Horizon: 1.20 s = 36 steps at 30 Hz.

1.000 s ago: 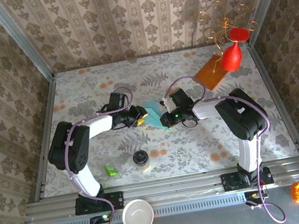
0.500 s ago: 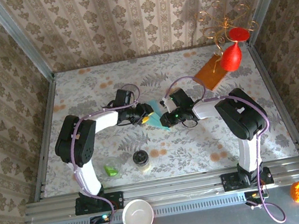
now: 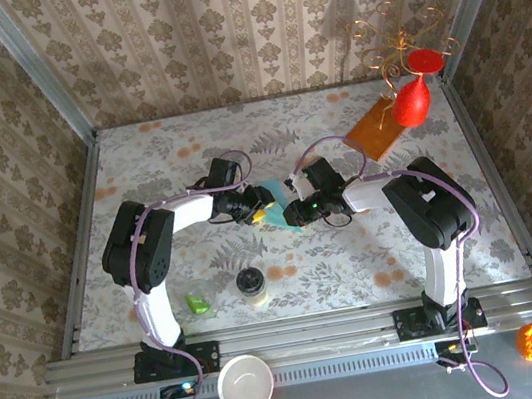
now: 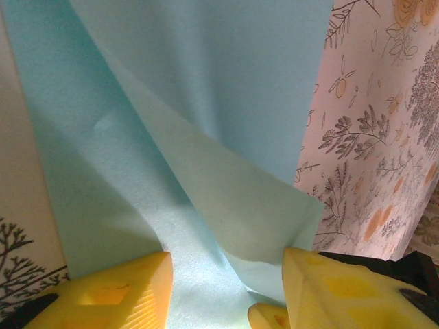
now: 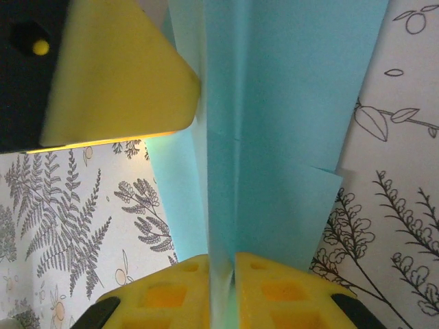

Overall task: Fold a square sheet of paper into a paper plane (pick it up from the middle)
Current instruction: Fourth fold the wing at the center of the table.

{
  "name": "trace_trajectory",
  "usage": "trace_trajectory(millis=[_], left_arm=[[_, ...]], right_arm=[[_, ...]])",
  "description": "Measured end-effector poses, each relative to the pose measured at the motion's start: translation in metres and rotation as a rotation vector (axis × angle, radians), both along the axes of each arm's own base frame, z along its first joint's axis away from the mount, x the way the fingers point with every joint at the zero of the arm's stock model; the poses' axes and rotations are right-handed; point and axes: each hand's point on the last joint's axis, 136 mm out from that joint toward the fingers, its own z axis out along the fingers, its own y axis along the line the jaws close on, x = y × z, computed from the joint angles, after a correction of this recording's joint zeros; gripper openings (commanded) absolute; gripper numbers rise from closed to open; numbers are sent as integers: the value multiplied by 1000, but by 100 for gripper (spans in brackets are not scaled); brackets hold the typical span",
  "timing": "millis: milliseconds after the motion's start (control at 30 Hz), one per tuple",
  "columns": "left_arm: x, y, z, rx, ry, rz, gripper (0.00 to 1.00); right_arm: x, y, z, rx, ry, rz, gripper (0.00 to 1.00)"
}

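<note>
Right gripper [image 5: 223,264]: the two yellow fingers stand close together at the bottom edge of the right wrist view, clamped on an upright fold of the light blue paper sheet [image 5: 295,103]. The fold runs from between the pads straight up the frame. A stepped edge of the sheet lies flat on the table at the lower right.

Left gripper [image 4: 226,264]: jaws apart. One yellow finger is at the bottom left and the other at the bottom right of the left wrist view. The sheet lies between them and spreads up over most of the frame, with a raised diagonal flap crossing from the upper left to the right finger. Whether either pad touches the paper cannot be told.

In the right wrist view, a yellow finger [image 5: 116,75] of the left gripper sits at the upper left, its tip against the left side of the upright fold.

In the top view the two grippers meet nose to nose at the centre of the floral table [image 3: 336,128], with the paper between and just above them.

Further out:
- An orange-brown sheet [image 3: 376,126] lies at the upper right.
- A red glass-shaped object [image 3: 411,104] is at the sheet's far corner.
- A small jar [image 3: 251,285] and a green item [image 3: 197,302] sit at the lower centre.
- A white bowl [image 3: 246,384] rests on the bottom rail
</note>
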Motion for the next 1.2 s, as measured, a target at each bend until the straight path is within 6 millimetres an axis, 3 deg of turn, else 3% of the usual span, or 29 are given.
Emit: trace_trajectory(millis=[267, 1200], left_arm=[[-1, -2, 0, 25, 10, -21, 52], [-2, -4, 0, 77, 35, -44, 58]], right_arm=[[-1, 1, 3, 35, 48, -23, 26], [-1, 4, 2, 26, 145, -83, 27]])
